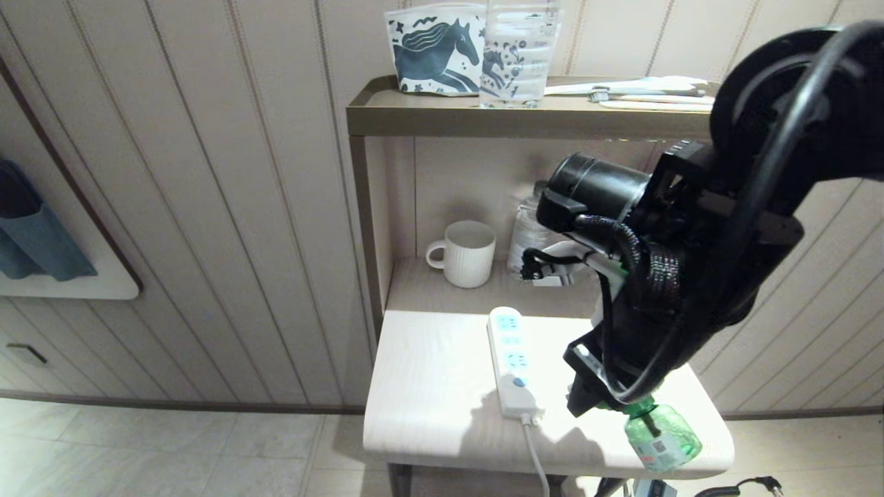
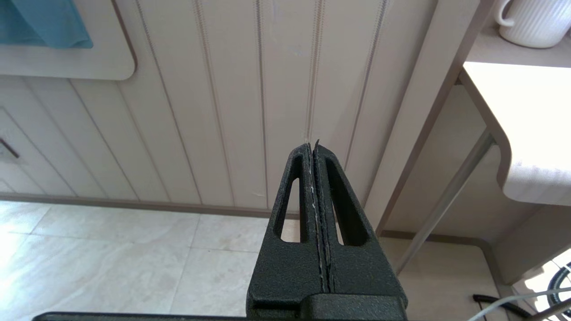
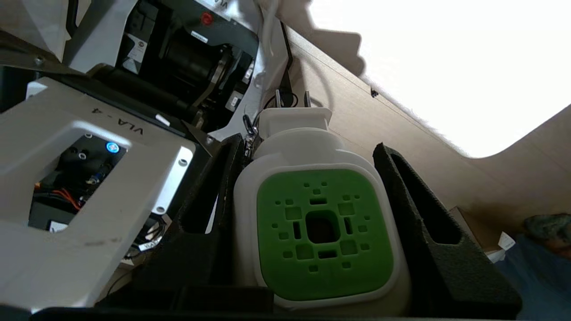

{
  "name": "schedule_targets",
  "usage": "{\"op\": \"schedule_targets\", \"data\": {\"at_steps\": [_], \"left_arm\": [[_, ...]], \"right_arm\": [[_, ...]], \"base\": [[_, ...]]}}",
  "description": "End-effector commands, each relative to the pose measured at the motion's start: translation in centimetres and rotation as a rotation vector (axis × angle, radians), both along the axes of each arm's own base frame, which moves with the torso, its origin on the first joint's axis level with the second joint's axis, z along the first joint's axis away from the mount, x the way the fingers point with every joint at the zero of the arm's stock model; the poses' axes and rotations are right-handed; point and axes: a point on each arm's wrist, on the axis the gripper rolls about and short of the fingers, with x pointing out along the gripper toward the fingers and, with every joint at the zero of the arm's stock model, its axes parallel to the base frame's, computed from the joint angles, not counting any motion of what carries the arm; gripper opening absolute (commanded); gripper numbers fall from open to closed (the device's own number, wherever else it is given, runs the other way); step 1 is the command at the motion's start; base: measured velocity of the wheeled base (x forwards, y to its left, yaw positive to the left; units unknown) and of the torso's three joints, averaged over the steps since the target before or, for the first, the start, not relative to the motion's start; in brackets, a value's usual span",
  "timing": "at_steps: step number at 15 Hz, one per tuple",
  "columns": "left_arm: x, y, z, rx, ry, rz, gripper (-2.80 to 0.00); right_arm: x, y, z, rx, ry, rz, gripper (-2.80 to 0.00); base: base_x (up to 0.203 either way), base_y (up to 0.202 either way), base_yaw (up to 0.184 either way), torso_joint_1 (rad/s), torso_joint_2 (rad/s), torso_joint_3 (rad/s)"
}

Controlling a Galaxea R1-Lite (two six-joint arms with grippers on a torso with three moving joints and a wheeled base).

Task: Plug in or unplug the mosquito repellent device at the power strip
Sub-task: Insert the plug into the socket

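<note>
The mosquito repellent device (image 3: 321,223) sits clamped between the right gripper's (image 3: 308,196) black fingers, prongs bare, held just off the table's (image 1: 428,386) front-right corner — unplugged, apart from the power strip (image 1: 511,362), whose sockets stand empty — while the left gripper (image 2: 314,178) hangs shut beside the table.

One mosquito repellent device (image 3: 312,223) shows, with two metal prongs on its plug and one clear green bottle (image 1: 661,431) beneath it. One power strip (image 1: 512,362) lies on the one bench (image 1: 428,407), with one white cord (image 1: 537,455) leaving its end. One white ribbed mug (image 1: 467,253) stands on the lower shelf. The top shelf carries one horse-printed pouch (image 1: 435,52) and one clear measuring cup (image 1: 518,52). Two end effectors appear: the left (image 2: 313,149) and the right (image 3: 308,156).
</note>
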Motion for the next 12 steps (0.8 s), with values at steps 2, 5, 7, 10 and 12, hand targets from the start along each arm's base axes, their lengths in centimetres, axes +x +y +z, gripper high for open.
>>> {"op": "schedule_targets", "data": {"at_steps": [2, 5, 7, 10, 12], "left_arm": [[0.0, 0.0, 0.0, 0.000, 0.000, 0.001, -2.80], [0.0, 0.0, 0.0, 0.001, 0.002, 0.001, -2.80], [0.0, 0.0, 0.0, 0.000, 0.002, 0.001, -2.80], [0.0, 0.0, 0.0, 0.001, 0.002, 0.001, -2.80], [0.0, 0.0, 0.0, 0.001, 0.000, 0.001, -2.80]], "right_arm": [[0.3, 0.6, -0.6, -0.013, 0.013, 0.006, -2.80], [1.2, 1.5, -2.0, -0.036, 0.038, 0.006, -2.80], [1.9, 2.1, -2.6, -0.024, 0.029, -0.016, -2.80], [2.1, 2.4, -2.8, -0.019, 0.021, -0.018, -2.80], [2.3, 2.5, -3.1, -0.023, 0.025, -0.019, -2.80]], "base": [[0.000, 0.000, 0.000, 0.000, 0.00, 0.000], [0.000, 0.000, 0.000, 0.000, 0.00, 0.000], [0.000, 0.000, 0.000, 0.000, 0.00, 0.000], [0.000, 0.000, 0.000, 0.000, 0.00, 0.000], [0.000, 0.000, 0.000, 0.000, 0.00, 0.000]]}}
